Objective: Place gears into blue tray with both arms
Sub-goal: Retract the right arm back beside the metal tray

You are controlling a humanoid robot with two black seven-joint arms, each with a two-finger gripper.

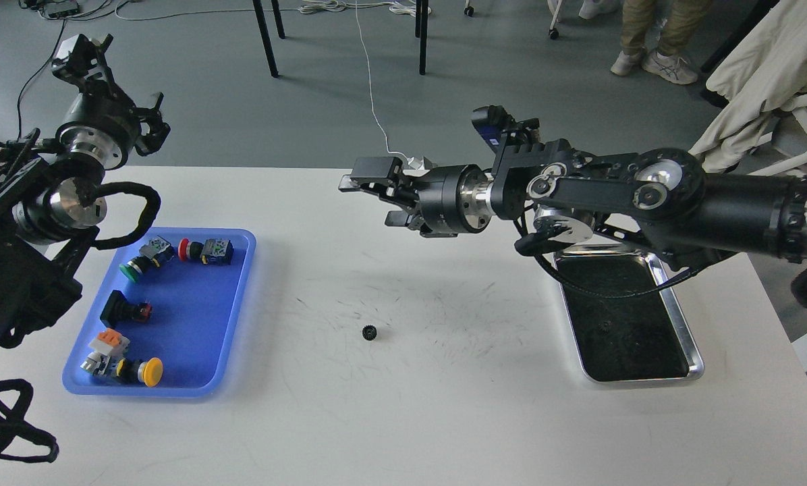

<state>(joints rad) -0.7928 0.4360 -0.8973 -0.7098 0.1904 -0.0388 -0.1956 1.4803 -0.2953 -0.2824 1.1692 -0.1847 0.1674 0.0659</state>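
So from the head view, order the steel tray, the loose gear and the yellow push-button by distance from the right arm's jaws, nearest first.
From the right gripper:
1. Gear, on the table below it.
2. Steel tray, to the right.
3. Yellow push-button, in the blue tray, far left.

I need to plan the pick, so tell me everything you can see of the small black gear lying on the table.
The gear is a tiny black round disc with a toothed edge; its centre hole is too small to make out. It lies on the bare white table, between the blue tray and the steel tray, nearer the blue one. Nothing touches it: both grippers are up and away from it. The material cannot be told.
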